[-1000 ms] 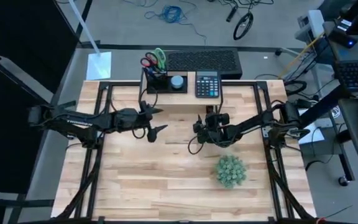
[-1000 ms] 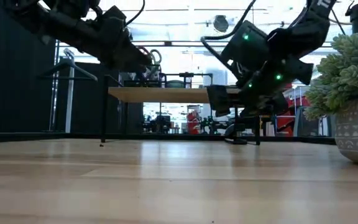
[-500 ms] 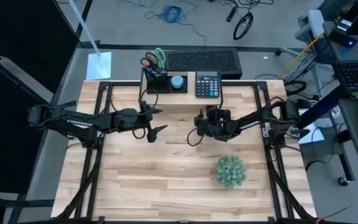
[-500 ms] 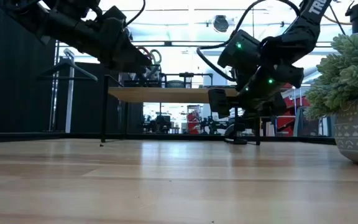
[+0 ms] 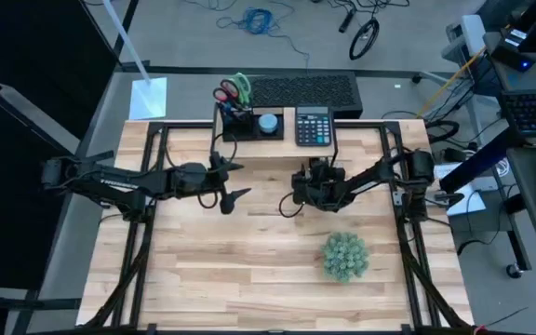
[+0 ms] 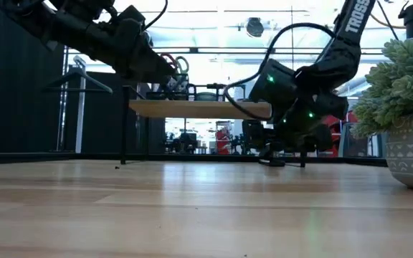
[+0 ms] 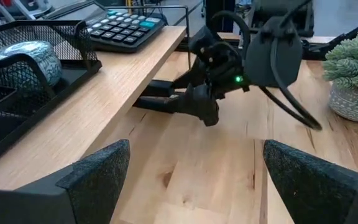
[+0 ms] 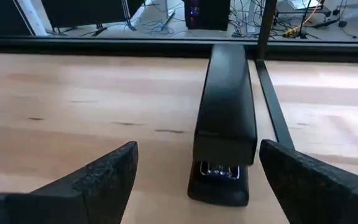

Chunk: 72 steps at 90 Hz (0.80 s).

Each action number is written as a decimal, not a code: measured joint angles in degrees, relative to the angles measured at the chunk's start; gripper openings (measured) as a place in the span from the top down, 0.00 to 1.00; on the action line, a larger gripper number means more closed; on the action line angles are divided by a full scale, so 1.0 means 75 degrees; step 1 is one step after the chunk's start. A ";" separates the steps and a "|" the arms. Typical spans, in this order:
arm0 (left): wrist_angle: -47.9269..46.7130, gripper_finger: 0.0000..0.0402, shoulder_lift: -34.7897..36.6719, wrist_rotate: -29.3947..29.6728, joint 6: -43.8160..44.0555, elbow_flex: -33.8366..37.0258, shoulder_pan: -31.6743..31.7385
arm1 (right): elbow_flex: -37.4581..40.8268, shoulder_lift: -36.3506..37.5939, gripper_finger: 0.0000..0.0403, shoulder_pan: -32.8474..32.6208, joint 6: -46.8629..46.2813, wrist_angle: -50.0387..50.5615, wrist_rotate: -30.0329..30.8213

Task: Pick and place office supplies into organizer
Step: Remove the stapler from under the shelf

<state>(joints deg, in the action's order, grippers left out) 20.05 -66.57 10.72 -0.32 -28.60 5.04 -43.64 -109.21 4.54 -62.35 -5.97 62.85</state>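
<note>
A black stapler [image 8: 224, 124] lies flat on the table under the wooden riser shelf [image 5: 277, 147]. My right gripper [image 8: 197, 152] is low over the table, open, with one finger on each side of the stapler's near end and a gap to both. In the high view this gripper [image 5: 316, 173] points at the shelf's front edge. The black organizer [image 5: 246, 123] stands on the shelf and holds a green-handled and a red-handled pair of scissors [image 5: 234, 90] and a tape roll [image 7: 25, 59]. My left gripper [image 5: 237, 180] hovers open to the left, holding nothing.
A black calculator [image 5: 313, 126] sits on the shelf to the right of the organizer. A fuzzy green plant in a pot [image 5: 345, 256] stands on the table nearer than my right arm. The shelf's thin black legs [image 6: 123, 125] reach down to the table.
My right gripper has moved toward the table's far edge and down, coming in low at the shelf's front with its fingers around the stapler. My left arm has kept still.
</note>
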 joint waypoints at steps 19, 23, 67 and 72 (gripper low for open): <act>0.0000 0.11 0.0000 0.0000 -0.0003 0.0000 0.0003 | -0.0003 -0.0011 0.22 0.0128 0.0004 -0.0023 0.0017; 0.0000 0.11 0.0000 0.0000 -0.0003 0.0000 0.0003 | -0.0003 -0.0011 0.23 0.0172 0.0007 -0.0018 0.0036; -0.0006 0.11 -0.0003 0.0000 -0.0012 0.0000 0.0003 | 0.0003 -0.0011 0.49 0.0322 0.0996 -0.0613 0.0090; -0.0006 0.11 -0.0003 0.0000 -0.0012 0.0000 0.0003 | 0.0003 -0.0011 0.53 0.0349 0.1003 -0.0613 0.0053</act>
<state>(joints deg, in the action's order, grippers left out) 20.01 -66.59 10.72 -0.40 -28.60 5.06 -43.62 -109.30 7.15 -54.83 -10.57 63.25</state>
